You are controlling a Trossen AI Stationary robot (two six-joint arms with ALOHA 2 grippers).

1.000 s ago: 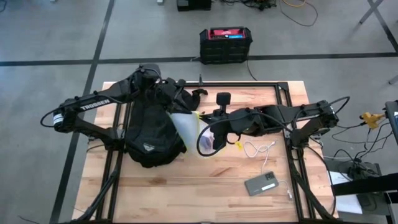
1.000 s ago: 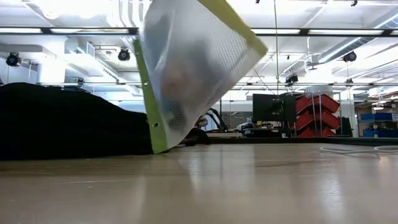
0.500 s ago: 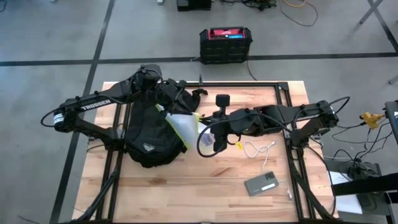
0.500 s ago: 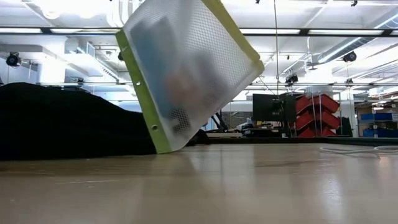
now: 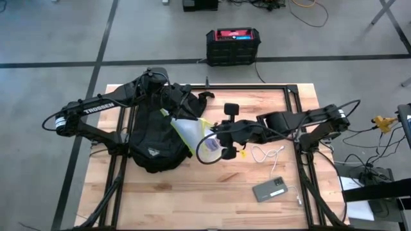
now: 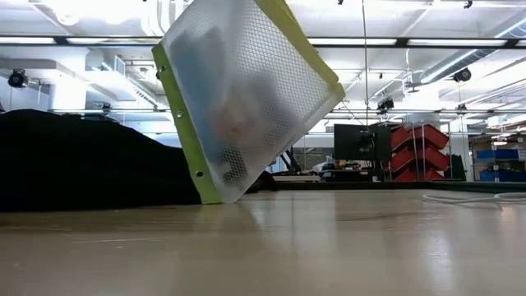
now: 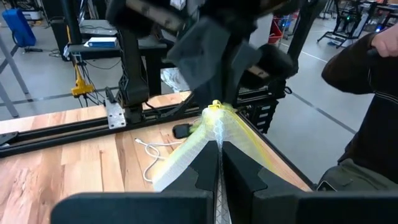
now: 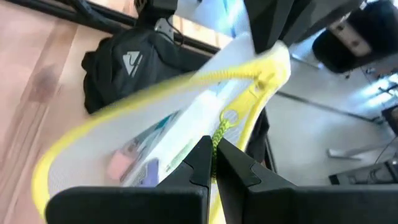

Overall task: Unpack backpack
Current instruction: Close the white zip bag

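The black backpack (image 5: 154, 135) lies on the table's left half, its pale logo (image 8: 132, 62) facing up. A see-through mesh pouch (image 5: 190, 131) with yellow-green trim hangs between both grippers beside the backpack's right side. It is tilted, and its low corner (image 6: 210, 196) sits at the table top by the backpack. Small coloured items show inside the pouch (image 8: 134, 165). My left gripper (image 5: 168, 110) is shut on the pouch's far-left corner. My right gripper (image 5: 212, 136) is shut on the zip cord at its right edge. My left gripper pinches the pouch's trimmed edge (image 7: 216, 142) between its two fingers, at the end nearest the backpack. The fingers come from the table's far left and point along the pouch. The mesh runs away from them toward the other gripper. My right gripper pinches the green cord of the pouch's zip between its two fingers. It comes level from the table's right side. The pouch is tilted in the hold and bulges open below the fingers.
A white cable (image 5: 266, 154) and a grey phone (image 5: 273, 190) lie on the table's right half. A black box with a red top (image 5: 232, 45) stands on the floor beyond the far edge. A person's sleeve (image 7: 367, 68) shows beyond the table.
My right gripper has moved slightly toward the table's right edge, away from the backpack, still shut on the pouch. The pouch has swung round and spread, so more of its face and its far-left corner show. Its low corner has stayed by the backpack.
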